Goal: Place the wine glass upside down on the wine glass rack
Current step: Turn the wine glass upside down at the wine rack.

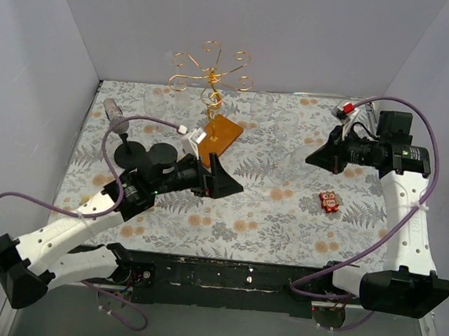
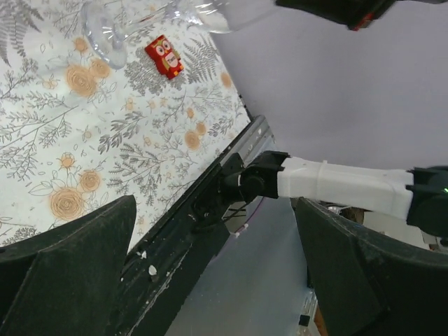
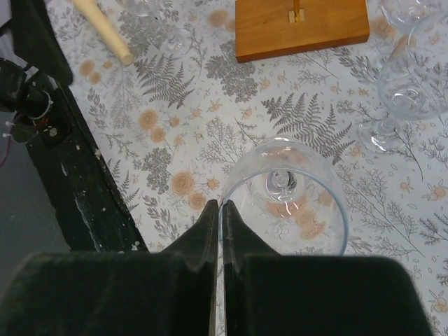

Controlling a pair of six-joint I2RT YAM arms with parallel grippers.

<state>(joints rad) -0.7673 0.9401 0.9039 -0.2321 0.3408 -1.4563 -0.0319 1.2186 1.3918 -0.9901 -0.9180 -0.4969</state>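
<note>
Right gripper [image 3: 218, 206] is pinched shut on the rim of the wine glass [image 3: 283, 189], one finger inside the bowl and one outside, mouth facing the wrist camera, over the right side of the floral counter [image 1: 267, 219]; can't tell if it touches down. Left gripper [image 1: 223, 180] is spread wide, holding nothing, just in front of the wine glass rack [image 1: 211, 68], which stands mid-back, well apart from the glass.
</note>
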